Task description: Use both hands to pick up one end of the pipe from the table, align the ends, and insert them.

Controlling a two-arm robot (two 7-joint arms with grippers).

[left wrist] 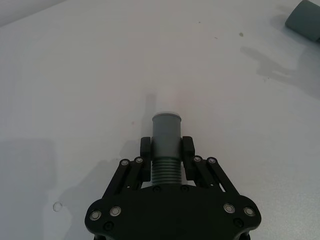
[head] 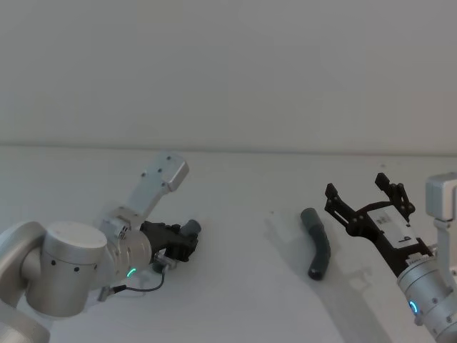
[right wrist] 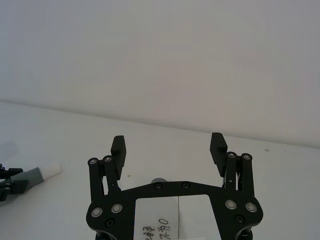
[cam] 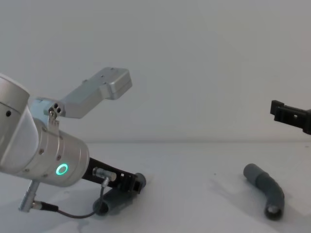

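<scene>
One pipe piece (left wrist: 166,131), white tip (right wrist: 50,170) forward, sat clamped in left gripper (head: 187,239), low over table (head: 243,307). Other piece (head: 319,244) lay on table, well apart; right gripper (head: 360,189) hovered beside it, jaws spread wide.

The smooth white table (head: 250,300) lies open between the black left gripper (head: 182,241), clamping a ribbed grey plastic pipe piece (left wrist: 166,131) low at left, and the bent dark grey pipe piece (head: 319,243), beside the spread-jawed black right gripper (head: 358,187).
</scene>
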